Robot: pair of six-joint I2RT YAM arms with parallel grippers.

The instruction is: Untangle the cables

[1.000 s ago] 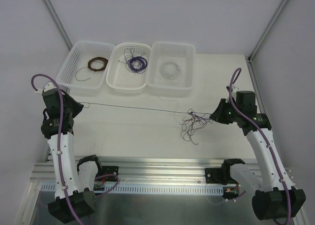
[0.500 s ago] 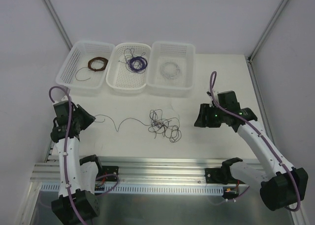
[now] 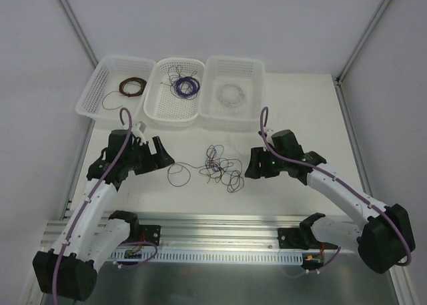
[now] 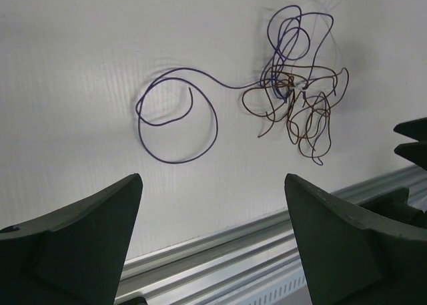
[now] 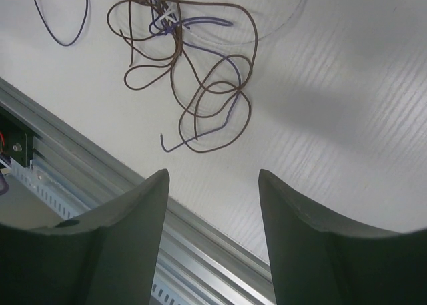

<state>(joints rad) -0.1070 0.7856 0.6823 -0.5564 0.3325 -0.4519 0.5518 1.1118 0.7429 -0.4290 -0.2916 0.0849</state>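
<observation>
The cables (image 3: 223, 166) lie loose on the white table as a small tangle of thin purple, brown and pale strands. One purple strand curls out to the left in an open loop (image 3: 178, 175). My left gripper (image 3: 163, 159) stands open just left of that loop and holds nothing. In the left wrist view the loop (image 4: 177, 121) and the tangle (image 4: 293, 98) lie beyond my gripper (image 4: 212, 185). My right gripper (image 3: 250, 166) is open close to the tangle's right side. In the right wrist view the tangle (image 5: 177, 45) lies ahead of my empty gripper (image 5: 212, 175).
Three white baskets stand along the back: the left one (image 3: 90, 98) holds a brown coil (image 3: 133, 86), the middle one (image 3: 175, 118) a purple coil (image 3: 185, 86), the right one (image 3: 230, 123) a white coil (image 3: 231, 93). An aluminium rail (image 3: 213, 225) runs along the near table edge.
Both grippers have opened and let go of the strand stretched between them. The tangle dropped onto the table and drew together. Both arms swung inward toward it.
</observation>
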